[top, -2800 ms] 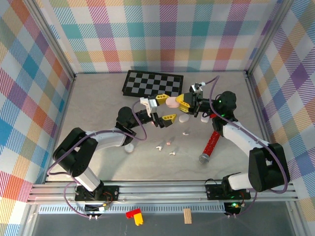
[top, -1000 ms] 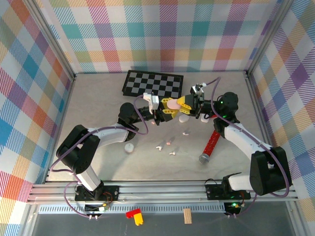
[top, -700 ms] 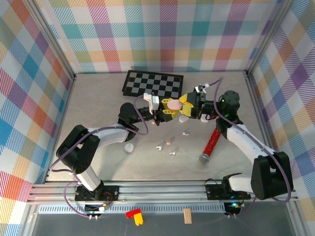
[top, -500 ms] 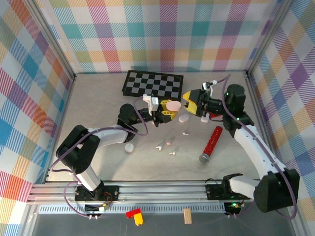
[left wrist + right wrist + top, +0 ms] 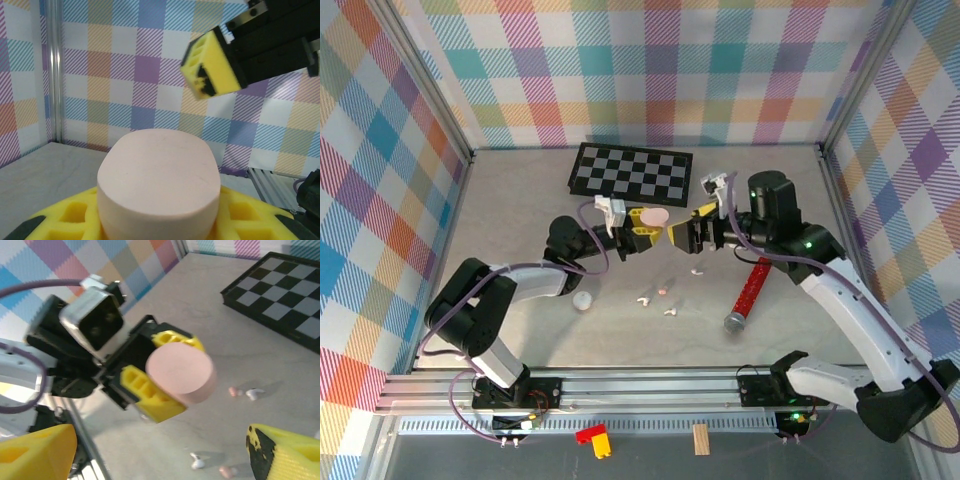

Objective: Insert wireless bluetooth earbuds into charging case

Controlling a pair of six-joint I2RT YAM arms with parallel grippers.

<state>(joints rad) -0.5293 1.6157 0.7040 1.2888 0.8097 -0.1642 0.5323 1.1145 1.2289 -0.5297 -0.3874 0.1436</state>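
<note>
right gripper (image 5: 690,224) has let go of the pink case (image 5: 655,215) and backed off — jaws spread wide. left gripper (image 5: 643,224) grips that case, held above the table (image 5: 520,220); the earbuds (image 5: 642,298) lie scattered on the table nearby.

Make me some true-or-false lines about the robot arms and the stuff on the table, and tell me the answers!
1. The left gripper holds the pink case. True.
2. The right gripper is squeezed shut. False: its jaws stand wide open with nothing between them.
3. All the earbuds are tucked inside a case. False: several lie loose on the table.
4. The checkerboard lies flat at the far side of the table. True.
5. The red tube stands upright. False: it lies on its side.
</note>
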